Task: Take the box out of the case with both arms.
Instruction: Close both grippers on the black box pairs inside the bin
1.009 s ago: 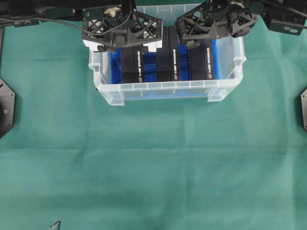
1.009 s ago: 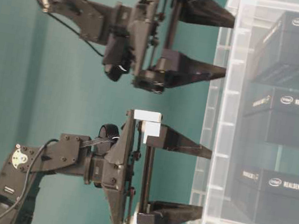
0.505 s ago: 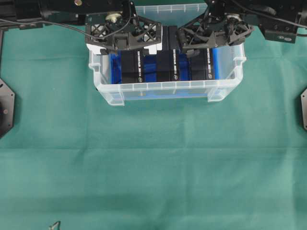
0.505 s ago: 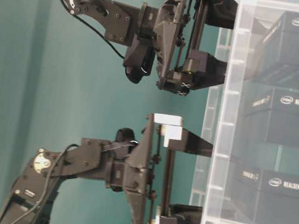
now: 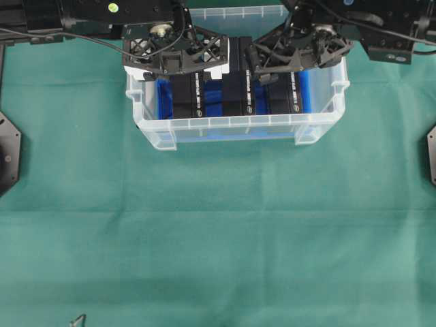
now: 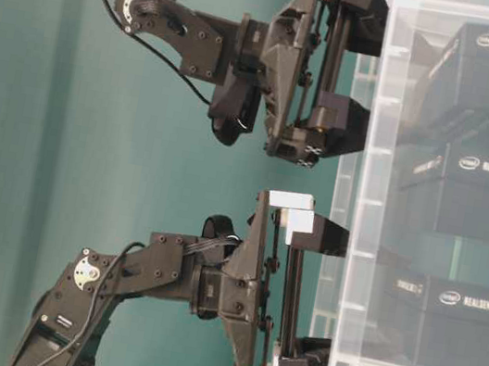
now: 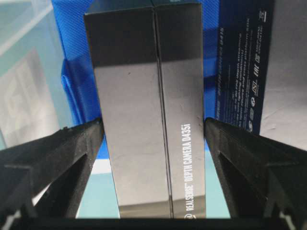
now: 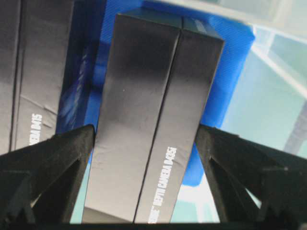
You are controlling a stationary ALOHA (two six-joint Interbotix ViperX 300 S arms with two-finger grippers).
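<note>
The clear case [image 5: 231, 124] with a blue lining holds three black boxes standing side by side. My left gripper [image 5: 176, 63], with white blocks, is open over the left box [image 5: 184, 102]. Its fingers [image 7: 62, 158] flank that box [image 7: 153, 96] closely on both sides. My all-black right gripper [image 5: 293, 58] is open over the right box [image 5: 284, 99], with the box [image 8: 153, 105] between its fingers [image 8: 240, 163]. In the table-level view the fingertips of both the left gripper [image 6: 333, 298] and the right gripper [image 6: 362, 69] reach the case wall [image 6: 363, 203].
The middle box [image 5: 240, 95] stands between the two straddled ones and close to each gripper's inner finger. The case sits at the far edge of the green cloth [image 5: 218, 225]. Black mounts [image 5: 8, 153] stand at the left and right table edges.
Both grippers have moved down toward the case. Their fingertips now reach into it around the outer boxes. The jaws have stayed equally wide.
</note>
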